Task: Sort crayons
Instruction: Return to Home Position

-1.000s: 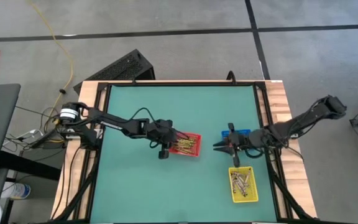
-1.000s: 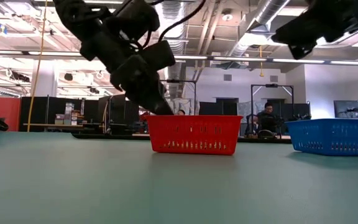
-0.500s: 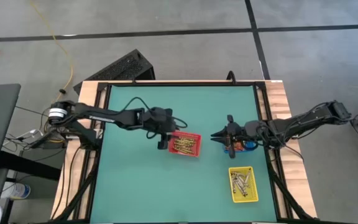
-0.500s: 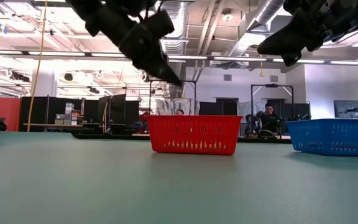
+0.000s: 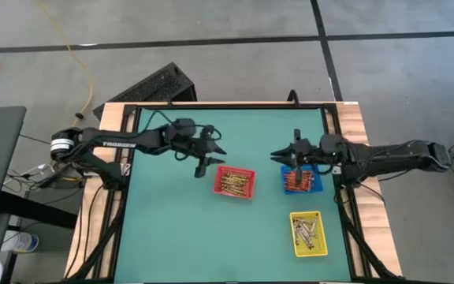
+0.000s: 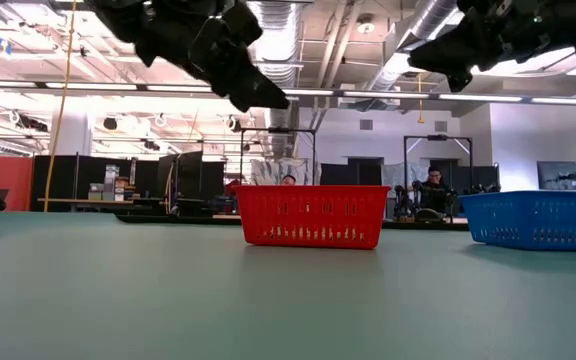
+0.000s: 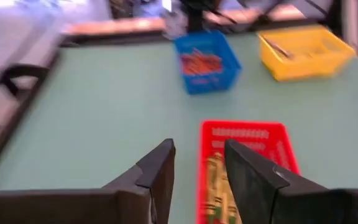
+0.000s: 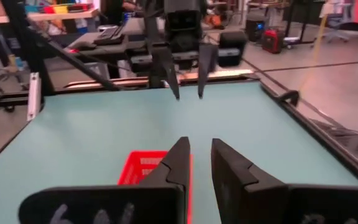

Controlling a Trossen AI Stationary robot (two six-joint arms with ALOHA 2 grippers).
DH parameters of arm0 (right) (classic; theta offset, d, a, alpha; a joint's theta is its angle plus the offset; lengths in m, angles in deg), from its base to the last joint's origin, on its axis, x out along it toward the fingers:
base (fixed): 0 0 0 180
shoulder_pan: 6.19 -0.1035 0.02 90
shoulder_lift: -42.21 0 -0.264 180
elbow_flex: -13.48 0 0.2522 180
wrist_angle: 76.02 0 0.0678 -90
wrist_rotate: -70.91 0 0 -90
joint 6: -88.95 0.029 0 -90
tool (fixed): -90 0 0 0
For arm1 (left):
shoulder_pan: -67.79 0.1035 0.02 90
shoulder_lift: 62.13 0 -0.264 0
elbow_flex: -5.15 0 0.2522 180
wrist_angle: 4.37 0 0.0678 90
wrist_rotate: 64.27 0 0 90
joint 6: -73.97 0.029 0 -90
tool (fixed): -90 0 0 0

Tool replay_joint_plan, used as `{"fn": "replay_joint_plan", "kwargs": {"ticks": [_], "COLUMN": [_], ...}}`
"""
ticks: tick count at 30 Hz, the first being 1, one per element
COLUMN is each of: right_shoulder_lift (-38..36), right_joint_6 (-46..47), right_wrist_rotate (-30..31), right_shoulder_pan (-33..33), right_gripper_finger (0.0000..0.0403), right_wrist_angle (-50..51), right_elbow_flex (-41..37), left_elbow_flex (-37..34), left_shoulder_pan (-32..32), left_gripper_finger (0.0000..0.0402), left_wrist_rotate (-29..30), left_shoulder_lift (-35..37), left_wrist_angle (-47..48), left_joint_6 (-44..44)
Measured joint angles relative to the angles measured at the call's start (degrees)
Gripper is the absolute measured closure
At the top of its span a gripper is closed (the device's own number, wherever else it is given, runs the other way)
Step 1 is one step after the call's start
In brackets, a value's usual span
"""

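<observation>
Checked green counter (image 5: 172,229): wood-framed, carrying three small plastic trays. Saw left arm (image 5: 124,143) reaching in from the counter's left edge and right arm (image 5: 392,151) from its right edge, both stretched high and long toward mid-counter.

Found red tray (image 6: 313,208) near the centre. Found blue tray (image 6: 538,215) just to its right, apart from it. Found yellow tray (image 7: 303,67) toward the lower edge of the high view, close to the blue one but not touching.

Caught left claw (image 7: 199,144) in the air off the red tray's far-left corner, well above the rim in the low view. Noted fingers parted a moderate way, gripping nothing.

Caught right claw (image 8: 199,142) raised too, by the blue tray's far-left corner, with its arm crossing that tray's far edge. Noted it pointing across the counter at the left claw. Noted fingers parted only narrowly, nothing between them.

Located yellowish crayons (image 5: 233,184) piled in the red tray, ends showing through the slotted wall in the low view. Located orange-red crayons (image 5: 299,182) in the blue tray. Located grey crayons (image 5: 307,233) in the yellow tray.
</observation>
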Motion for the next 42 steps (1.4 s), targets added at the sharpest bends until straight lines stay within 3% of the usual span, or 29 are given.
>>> {"fn": "replay_joint_plan", "kwargs": {"ticks": [4,9,18,21,32,35,42], "right_shoulder_lift": [-4.2,-8.3,-16.4,-18.8,-32.2,-35.5,-41.0], "right_joint_6": [-0.4,-0.9,0.9,2.5,3.7,4.1,6.1], "right_wrist_rotate": [-2.8,-3.2,-2.2,-1.8,-0.7,-0.7,-0.7], "right_shoulder_pan": [4.5,6.6,6.8,7.0,7.2,7.2,7.2], "right_gripper_finger": [0.034,0.034,0.034,0.034,0.034,0.034,0.034], "right_wrist_angle": [5.0,9.3,-4.5,-5.9,6.4,7.0,5.8], "right_elbow_flex": [0.0,-0.7,-13.1,-15.1,-15.5,-17.8,-22.5], "left_elbow_flex": [-6.1,-15.0,-30.4,-33.5,-47.1,-47.1,-47.1], "left_shoulder_pan": [2.2,3.7,5.1,5.1,5.1,5.1,5.1], "left_gripper_finger": [0.0284,0.03,0.032,0.0322,0.0324,0.0324,0.0324], "left_wrist_rotate": [4.1,4.6,8.7,8.9,11.5,12.5,8.4], "left_shoulder_lift": [7.1,15.8,27.8,31.3,49.9,54.2,62.8], "left_wrist_angle": [-5.2,-12.6,-26.3,-26.2,-28.5,-22.2,-19.1], "left_joint_6": [-2.8,-5.2,-12.0,-14.1,-20.0,-21.0,-20.2]}}
